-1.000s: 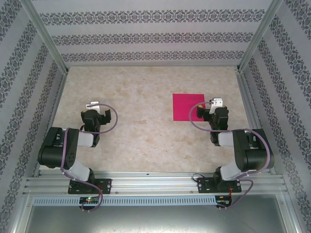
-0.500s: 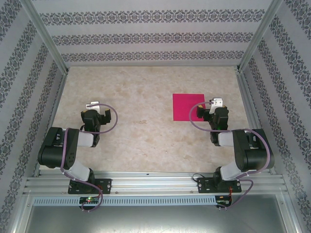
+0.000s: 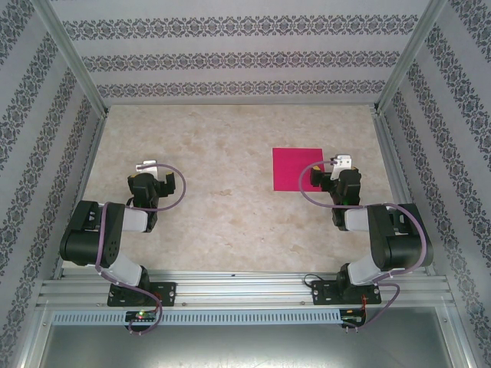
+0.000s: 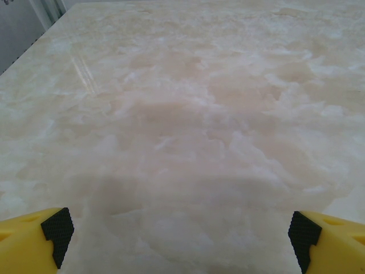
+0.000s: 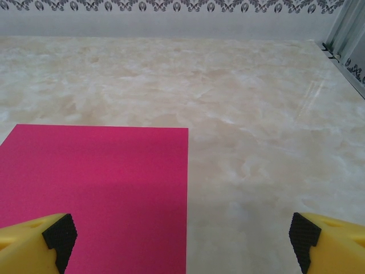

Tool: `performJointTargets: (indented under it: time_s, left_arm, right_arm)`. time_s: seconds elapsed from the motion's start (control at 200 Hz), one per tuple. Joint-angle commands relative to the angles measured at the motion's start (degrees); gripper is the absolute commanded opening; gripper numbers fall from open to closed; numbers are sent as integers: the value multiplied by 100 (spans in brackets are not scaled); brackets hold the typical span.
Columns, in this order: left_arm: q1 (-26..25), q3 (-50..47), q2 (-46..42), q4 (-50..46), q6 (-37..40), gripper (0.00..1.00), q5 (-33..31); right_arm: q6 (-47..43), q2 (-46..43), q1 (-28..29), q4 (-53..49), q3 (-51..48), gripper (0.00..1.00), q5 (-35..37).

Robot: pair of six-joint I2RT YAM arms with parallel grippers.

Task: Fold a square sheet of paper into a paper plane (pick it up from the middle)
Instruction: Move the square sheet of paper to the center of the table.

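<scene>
Right pincer (image 5: 180, 240) agape at edge of the square sheet of paper (image 5: 94, 182) — left pincer (image 4: 179, 234) agape above table (image 4: 182, 114)

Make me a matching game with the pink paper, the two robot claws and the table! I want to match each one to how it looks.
Column one:
1. square sheet of paper
2. left gripper
3. right gripper
4. table

Column two:
A. open, above bare table
B. beige and marbled
C. magenta-pink, lying flat
D. open, one finger over the paper

Pairs: 1-C, 2-A, 3-D, 4-B
</scene>
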Motion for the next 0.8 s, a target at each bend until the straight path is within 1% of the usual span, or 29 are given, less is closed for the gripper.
performJointTargets:
  time_s: [0.0,0.025,0.065,0.095,0.125,0.165,0.2,0.245,0.28,0.325,0.345,0.36,0.405,0.455,0.49,0.51,0.55,0.59,0.614,0.684,0.794]
  left_arm:
    - [-35,-47,-259,248,14,100,105]
    - [-49,-41,-476,78,15,100,51]
    - [-50,58,-906,-546,-73,100,-34]
    - [-42,144,-1201,-1031,-172,100,-100]
    - [-41,175,-1485,-1256,-183,100,-67]
    - [-41,139,-1798,-1391,-274,100,-20]
    - [-37,193,-2161,-1676,-566,100,-133]
    - [-28,455,-2509,-2574,-1066,100,-378]
    - [-24,769,-2743,-3339,-1329,100,-366]
    - [-22,1245,-2926,-4348,-1718,100,-224]
    - [-24,1470,-2986,-4785,-1918,100,-155]
    - [-24,1640,-3005,-5094,-2056,100,-107]
    - [-22,2087,-3041,-5963,-2477,100,-72]
    - [-20,2470,-2993,-6761,-3018,100,-83]
    - [-7,2615,-2944,-6937,-3075,100,121]
    - [-2,2666,-2916,-6957,-3015,100,301]
    - [-6,2693,-2885,-6918,-2925,100,676]
    - [-11,2644,-2876,-6832,-2997,100,963]
    - [-7,2595,-2891,-6756,-3019,100,1135]
    - [-6,2397,-2935,-6441,-3054,100,1662]
    - [-15,2106,-3015,-5996,-3200,100,2225]
  right_arm:
    - [-61,-446,82,186,-111,98,-47]
    - [-97,-580,110,-45,-81,98,-46]
    - [-83,-856,155,-692,98,98,-16]
    - [74,-1089,158,-1505,359,98,42]
    - [257,-1317,158,-2326,654,98,70]
    - [497,-1540,157,-3138,1015,98,104]
    - [775,-1703,176,-3765,1313,98,146]
    - [1369,-1836,175,-4503,1728,98,230]
    - [1887,-1868,163,-5086,2078,98,155]
    - [2555,-1834,134,-5754,2553,98,-247]
    - [2632,-1789,110,-5960,2748,98,-637]
    - [2586,-1745,93,-6021,2855,98,-1089]
    - [2837,-1573,112,-5887,2990,98,-1988]
    - [3396,-1237,192,-5677,3067,97,-2584]
    - [3579,-910,237,-5773,3277,95,-2940]
    - [3645,-721,275,-5895,3414,95,-3011]
    - [3660,-331,388,-6283,3740,95,-2967]
    - [3498,14,572,-6641,4093,95,-2916]
    - [3385,228,695,-6780,4273,94,-2856]
    - [3317,656,953,-7180,4624,92,-2330]
    - [3384,1101,1069,-7197,4811,91,-2070]
